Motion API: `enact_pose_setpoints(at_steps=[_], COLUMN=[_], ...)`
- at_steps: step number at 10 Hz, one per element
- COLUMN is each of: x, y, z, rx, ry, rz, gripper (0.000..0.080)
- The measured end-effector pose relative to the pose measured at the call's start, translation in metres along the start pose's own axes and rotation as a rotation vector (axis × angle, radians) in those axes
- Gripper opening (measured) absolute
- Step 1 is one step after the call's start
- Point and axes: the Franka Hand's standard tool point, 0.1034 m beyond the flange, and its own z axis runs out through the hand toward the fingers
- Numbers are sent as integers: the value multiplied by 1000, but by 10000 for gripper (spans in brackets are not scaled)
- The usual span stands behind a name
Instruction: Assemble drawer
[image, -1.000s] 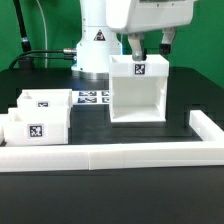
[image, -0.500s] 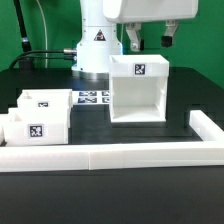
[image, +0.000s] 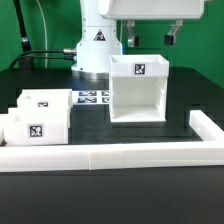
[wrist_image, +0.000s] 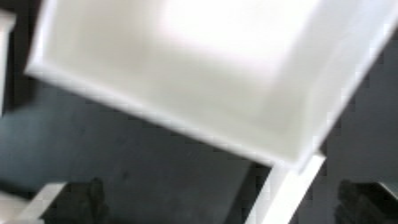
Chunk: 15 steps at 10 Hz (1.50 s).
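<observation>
**Exterior view, its left to its right**

- Table (image: 30, 200): black top that carries everything listed.
- Border rail (image: 100, 157): long, low and white. It runs along the near edge and turns back at the view's right end.
- Front tray (image: 35, 130): small white box at the view's far left, just behind the rail. A black-and-white tag is on the face toward the camera.
- Rear tray (image: 42, 103): second small white box, directly behind the front tray and close against it. Whether they touch cannot be told.
- Marker board (image: 92, 98): flat white sheet of printed tags. It lies on the table between the trays and the housing.
- Arm base (image: 95, 45): white, standing behind the marker board.
- Housing (image: 138, 90): large white cube-like shell of the drawer, upright right of centre, well apart from both trays. Its open front faces the camera and a tag is on its upper rim.
- Gripper (image: 150, 42): above the housing and clear of it. The fingers are spread wide with nothing between them.

**Wrist view**

- Housing (wrist_image: 196, 70): blurred white frame seen from above.
- Fingertips (wrist_image: 80, 197): dark, set wide apart, holding nothing.
</observation>
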Motion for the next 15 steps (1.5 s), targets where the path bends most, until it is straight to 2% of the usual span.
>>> enact_pose_setpoints(at_steps=[1, 2, 8, 10, 11, 13, 15], x=[-5, -8, -9, -26, -30, -35, -40], y=[-7, -11, -12, -26, -31, -33, -37], z=[4, 6, 7, 18, 21, 27, 36], rx=[6, 42, 41, 43, 53, 69, 70], ry=[-12, -20, -13, -25, -35, -51, -61], rz=[69, 124, 162, 265, 295, 322, 322], gripper=[650, 650, 650, 650, 650, 650, 650])
